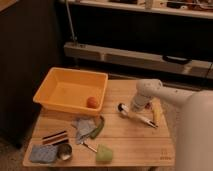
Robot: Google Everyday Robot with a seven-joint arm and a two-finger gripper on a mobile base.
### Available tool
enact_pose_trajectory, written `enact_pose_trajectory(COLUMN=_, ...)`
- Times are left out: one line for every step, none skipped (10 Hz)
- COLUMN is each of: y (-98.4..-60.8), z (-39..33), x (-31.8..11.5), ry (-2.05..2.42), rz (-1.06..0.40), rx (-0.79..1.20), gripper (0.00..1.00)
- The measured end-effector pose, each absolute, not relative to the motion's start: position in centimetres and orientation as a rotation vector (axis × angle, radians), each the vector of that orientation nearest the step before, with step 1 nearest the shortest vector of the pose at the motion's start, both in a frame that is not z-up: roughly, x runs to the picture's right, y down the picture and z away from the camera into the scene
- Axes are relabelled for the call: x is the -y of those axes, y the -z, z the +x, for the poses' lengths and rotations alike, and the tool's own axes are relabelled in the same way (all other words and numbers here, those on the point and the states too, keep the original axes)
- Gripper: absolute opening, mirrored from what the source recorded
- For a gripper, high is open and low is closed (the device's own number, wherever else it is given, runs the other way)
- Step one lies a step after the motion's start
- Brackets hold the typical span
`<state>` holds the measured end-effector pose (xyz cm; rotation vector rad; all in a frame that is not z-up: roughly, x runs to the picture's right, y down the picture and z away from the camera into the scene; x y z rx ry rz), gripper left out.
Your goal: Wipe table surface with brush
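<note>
1. The slim dish brush with a long white handle and a small dark round bristle head (142,119) is seen with the gripper at the light, pale-tan plank tabletop (131,144), right of the frame's centre.
2. Its long axis runs diagonally. The dark head is at the upper-left end and points towards the orange-yellow plastic tub (50,89). The handle trails off to the lower right, ending near a small yellow elongated object (158,114).
3. The robot's white gripper (135,107) reaches in from the right edge of the frame and sits directly over the head end of the handle.
4. Whether the gripper is spread or clamped on the handle cannot be told from this view.
5. The relation that matters is that the gripper is right at the head end of the brush. Most of the handle stretches away to the lower right, and the bristles sit just to the gripper's left.
6. A wiping stroke would probably sweep along the bare planks below the brush. A crumpled grey-blue cloth (83,128) and a green curved object (98,128) lie well to the left, and they limit a leftward pass.
</note>
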<state>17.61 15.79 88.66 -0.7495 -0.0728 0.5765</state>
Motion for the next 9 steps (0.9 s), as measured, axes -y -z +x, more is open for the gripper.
enact_pose_trajectory(y=-88.1, z=18.8, x=-16.4, ry=-0.598, rz=-0.753, rx=0.068, gripper=0.00)
enact_pose_trajectory(y=-87.2, z=20.2, x=-17.2, ry=-0.609, rz=-0.757, rx=0.065, gripper=0.00)
enact_pose_trajectory(y=-86.2, z=20.3, x=-18.2, ry=-0.600, rz=-0.765, rx=0.064, gripper=0.00)
enact_pose_trajectory(y=-85.2, z=19.8, x=-19.1, ry=-0.584, rz=-0.765, rx=0.064, gripper=0.00)
enact_pose_trajectory(y=-84.3, z=19.2, x=-19.9, ry=-0.571, rz=-0.768, rx=0.061, gripper=0.00)
enact_pose_trajectory(y=-83.2, z=18.2, x=-21.0, ry=-0.549, rz=-0.775, rx=0.056, gripper=0.00)
enact_pose_trajectory(y=-82.2, z=17.4, x=-22.1, ry=-0.525, rz=-0.784, rx=0.051, gripper=0.00)
enact_pose_trajectory(y=-81.6, z=16.8, x=-23.0, ry=-0.505, rz=-0.793, rx=0.046, gripper=0.00)
enact_pose_trajectory(y=-81.0, z=15.3, x=-24.4, ry=-0.468, rz=-0.808, rx=0.044, gripper=0.00)
